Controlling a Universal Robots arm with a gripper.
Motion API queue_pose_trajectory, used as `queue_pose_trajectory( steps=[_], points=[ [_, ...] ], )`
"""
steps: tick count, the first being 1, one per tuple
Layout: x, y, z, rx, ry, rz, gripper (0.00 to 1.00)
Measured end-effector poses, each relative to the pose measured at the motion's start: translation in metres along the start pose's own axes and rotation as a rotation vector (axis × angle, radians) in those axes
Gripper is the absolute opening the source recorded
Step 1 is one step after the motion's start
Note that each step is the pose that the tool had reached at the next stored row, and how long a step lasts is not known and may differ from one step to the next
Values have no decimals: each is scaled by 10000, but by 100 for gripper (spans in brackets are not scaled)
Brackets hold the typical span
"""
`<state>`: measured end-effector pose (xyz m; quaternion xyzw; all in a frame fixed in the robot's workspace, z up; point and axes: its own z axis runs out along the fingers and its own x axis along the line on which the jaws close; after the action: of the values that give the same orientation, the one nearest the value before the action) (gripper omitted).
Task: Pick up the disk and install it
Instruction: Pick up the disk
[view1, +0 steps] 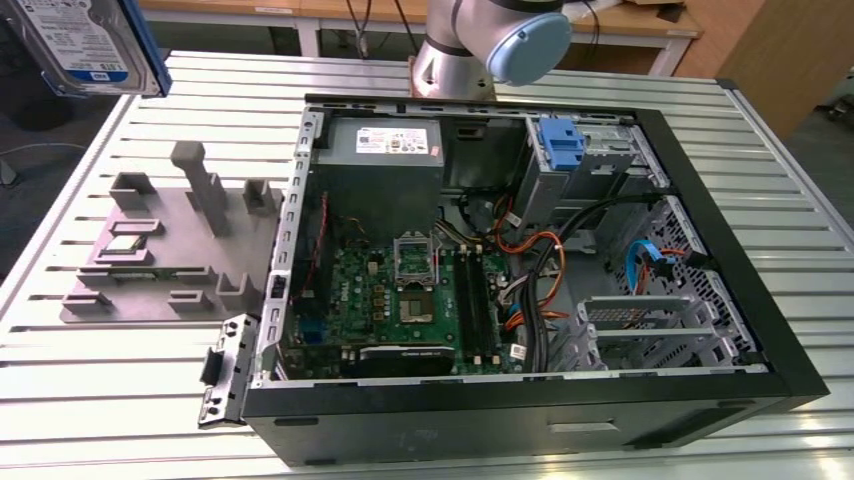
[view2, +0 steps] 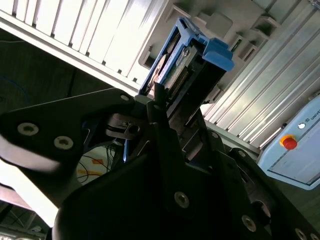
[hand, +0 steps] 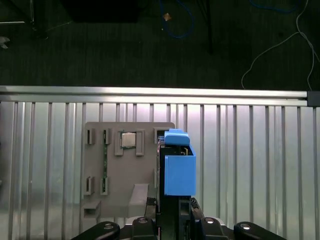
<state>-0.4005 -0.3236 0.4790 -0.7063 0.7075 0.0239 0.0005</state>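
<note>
Jaws grip narrowly on the flat silver hard disk with a white, blue-banded label and blue plastic rails (view1: 78, 42), clamping the end nearest the wrist (seen in both wrist views). The disk hangs in the air at the exterior view's far left, above the slatted metal desk (view1: 134, 400) and well apart from the open black computer case (view1: 750, 250). In the first wrist view it shows edge-on over the grey moulded fixture tray (hand: 120, 175). Its long axis runs straight out from the jaws, and its label faces the exterior camera. I judge it stiff, fairly heavy and sensitive to shock. The rails look like the safe hold, not the label face.
</note>
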Motion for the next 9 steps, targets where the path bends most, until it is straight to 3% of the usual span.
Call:
queue_pose_trajectory(
  steps=[9],
  points=[
    [-1, -153, -6, -1, 0, 1, 35]
  ],
)
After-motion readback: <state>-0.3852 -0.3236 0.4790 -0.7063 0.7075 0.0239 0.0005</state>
